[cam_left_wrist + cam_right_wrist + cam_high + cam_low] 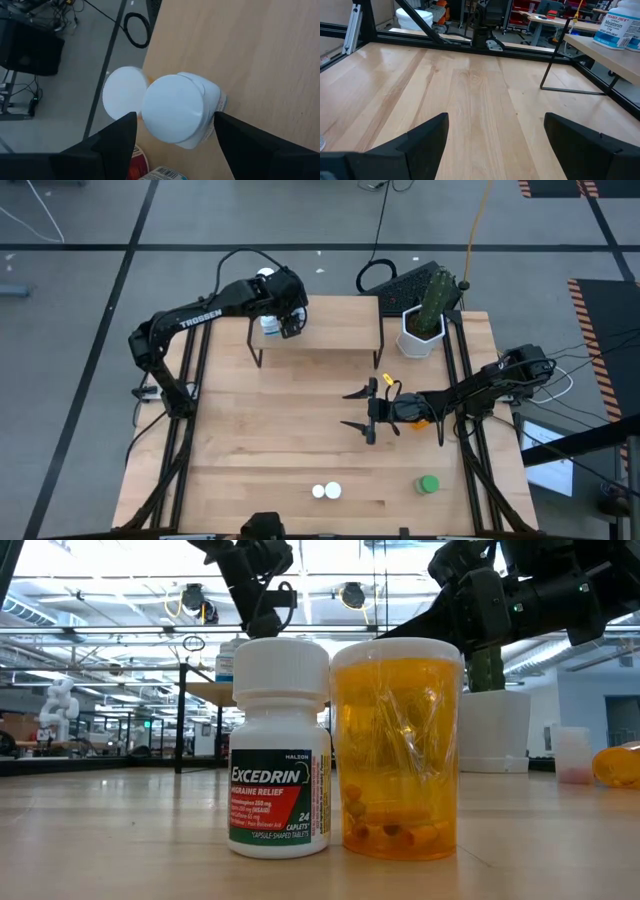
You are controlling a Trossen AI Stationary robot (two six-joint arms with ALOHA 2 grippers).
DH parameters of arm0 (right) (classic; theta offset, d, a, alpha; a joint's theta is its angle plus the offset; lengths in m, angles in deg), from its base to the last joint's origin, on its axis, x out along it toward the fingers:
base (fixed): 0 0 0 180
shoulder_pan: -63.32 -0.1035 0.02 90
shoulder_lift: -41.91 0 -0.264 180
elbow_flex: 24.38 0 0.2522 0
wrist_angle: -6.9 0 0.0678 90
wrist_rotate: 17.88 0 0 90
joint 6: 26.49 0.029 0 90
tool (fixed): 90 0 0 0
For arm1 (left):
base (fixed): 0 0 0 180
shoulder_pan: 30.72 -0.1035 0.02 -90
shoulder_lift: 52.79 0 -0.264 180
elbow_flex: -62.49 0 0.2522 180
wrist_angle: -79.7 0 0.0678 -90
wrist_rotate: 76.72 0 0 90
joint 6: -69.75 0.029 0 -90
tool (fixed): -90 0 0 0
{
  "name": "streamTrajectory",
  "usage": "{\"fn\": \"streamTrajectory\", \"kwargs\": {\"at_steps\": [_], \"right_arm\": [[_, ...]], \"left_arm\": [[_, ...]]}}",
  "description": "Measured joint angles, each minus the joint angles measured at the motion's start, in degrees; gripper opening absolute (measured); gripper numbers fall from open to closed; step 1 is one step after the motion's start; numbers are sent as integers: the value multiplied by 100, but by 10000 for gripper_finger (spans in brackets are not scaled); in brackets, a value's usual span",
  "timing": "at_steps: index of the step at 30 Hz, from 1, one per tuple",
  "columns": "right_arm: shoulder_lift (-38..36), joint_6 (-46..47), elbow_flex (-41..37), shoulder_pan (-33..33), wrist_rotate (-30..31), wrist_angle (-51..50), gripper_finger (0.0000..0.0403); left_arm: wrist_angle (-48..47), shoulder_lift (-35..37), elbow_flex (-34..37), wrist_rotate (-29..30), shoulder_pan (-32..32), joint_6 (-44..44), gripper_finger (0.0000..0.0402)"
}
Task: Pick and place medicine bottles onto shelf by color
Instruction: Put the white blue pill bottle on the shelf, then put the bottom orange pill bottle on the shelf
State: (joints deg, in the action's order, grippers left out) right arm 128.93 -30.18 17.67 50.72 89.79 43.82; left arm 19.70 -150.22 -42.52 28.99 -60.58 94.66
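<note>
The shelf (330,330) stands at the table's far side. My left gripper (287,320) is over its left end, pointing slantwise down and open. Its fingers (122,132) stand on either side of a white-capped medicine bottle (175,107) that stands on the shelf board, with a second white-capped bottle (122,92) beside it. My right gripper (366,410) hangs open and level over the middle of the table, nothing between its fingers (425,135). A white Excedrin bottle (278,750) and an orange bottle (397,750) stand together near the front edge, a green bottle (428,484) to their right.
A white pot with a cactus (422,328) stands at the shelf's right end. An orange bottle (615,765) lies on its side under my right arm, next to a small pale bottle (572,755). Bare wood (470,100) stretches between my right gripper and the shelf's legs.
</note>
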Motion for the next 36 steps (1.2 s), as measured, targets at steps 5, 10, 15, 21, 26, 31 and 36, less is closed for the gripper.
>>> {"fn": "streamTrajectory", "kwargs": {"at_steps": [5, 10, 15, 21, 26, 31, 36], "right_arm": [[0, 22, 0, 0, 0, 2, 325], [-2, 42, 0, 0, 6, 4, 325], [-2, 63, 0, 4, 11, 9, 325], [0, 63, 0, 25, 14, 5, 325], [0, 61, 0, 24, 17, 9, 325], [0, 105, 0, 24, 11, 13, 325], [0, 107, 0, 24, -94, 177, 325]], "left_arm": [[4, 1, -2, 3, 0, -158, 269], [-58, 131, -2, 29, 127, -285, 269], [31, 535, -7, 431, 437, -108, 269], [80, 1177, -9, 335, 999, -1019, 269], [-444, 1228, 0, -133, 1724, -1941, 269], [-16, 1111, 588, -139, 2528, -2516, 269], [2091, 1124, 1773, -239, 3362, -2696, 269]]}}
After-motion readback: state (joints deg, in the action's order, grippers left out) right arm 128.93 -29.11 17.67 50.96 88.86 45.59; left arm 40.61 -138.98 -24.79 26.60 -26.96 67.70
